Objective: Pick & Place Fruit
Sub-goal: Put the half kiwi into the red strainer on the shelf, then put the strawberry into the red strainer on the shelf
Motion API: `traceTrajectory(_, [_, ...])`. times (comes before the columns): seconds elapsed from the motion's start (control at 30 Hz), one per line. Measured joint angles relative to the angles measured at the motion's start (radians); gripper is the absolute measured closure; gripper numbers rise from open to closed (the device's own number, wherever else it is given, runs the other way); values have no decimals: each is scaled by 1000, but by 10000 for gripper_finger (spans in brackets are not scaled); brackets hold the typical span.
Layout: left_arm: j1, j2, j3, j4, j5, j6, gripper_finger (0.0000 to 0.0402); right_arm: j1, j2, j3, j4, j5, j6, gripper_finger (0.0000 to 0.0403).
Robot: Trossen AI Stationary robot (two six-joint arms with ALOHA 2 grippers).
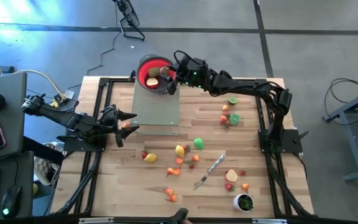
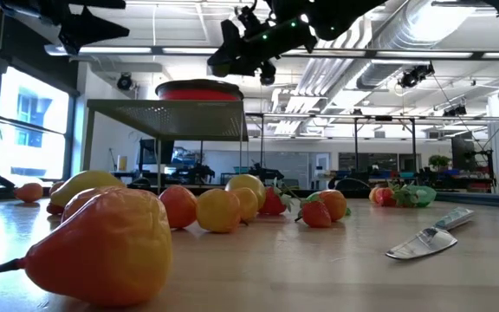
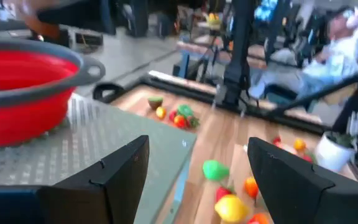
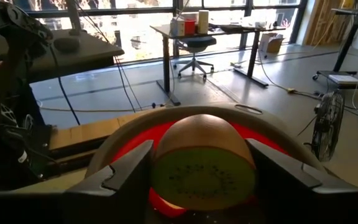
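Two dark arms work over the wooden counter (image 1: 166,180). The right hand (image 1: 169,76) hangs above the red bowl (image 1: 151,70), which stands on a raised perforated metal platform (image 1: 157,109) at the far side of the counter. Between its two fingers, seen in the right wrist view, sits a halved kiwi (image 4: 202,163), tan-skinned with the green seeded cut face turned toward the camera; the jaws stand fairly wide and both press on the sides of the piece. Directly under that hand the bowl's grey rim and red inside show, and the high view shows a couple of tan and yellow pieces (image 1: 154,76) lying in the bowl beside the hand.

The left hand (image 1: 129,124) waits at the near left corner of the platform, well apart from the right hand, its fingers spread wide with nothing between them. Ahead of it in the left wrist view lie the platform and the bowl.

Many small fruit pieces (image 1: 188,152) are scattered on the counter, well away from the right hand: yellow, orange, red and green ones near the middle, a small cluster (image 1: 229,117) by the right arm's base. A silver knife (image 1: 210,171) lies among them, and a small white cup (image 1: 243,201) with green contents stands near the front edge.
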Motion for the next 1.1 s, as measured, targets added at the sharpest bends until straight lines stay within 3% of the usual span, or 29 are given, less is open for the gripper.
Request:
traceTrajectory(0.2, [0, 0, 0, 96, -5, 134, 135, 0, 0, 0, -5, 0, 8, 173])
traceTrajectory(0.6, [0, 1, 0, 52, -3, 82, 135, 0, 0, 0, -23, 0, 4, 120])
traceTrajectory(0.8, [0, 0, 0, 56, 3, 89, 135, 25, -41, -1, -26, -7, 5, 123])
traceTrajectory(1.1, [0, 0, 0, 57, 16, 139, 135, 128, -190, 0, -276, -1, 38, 147])
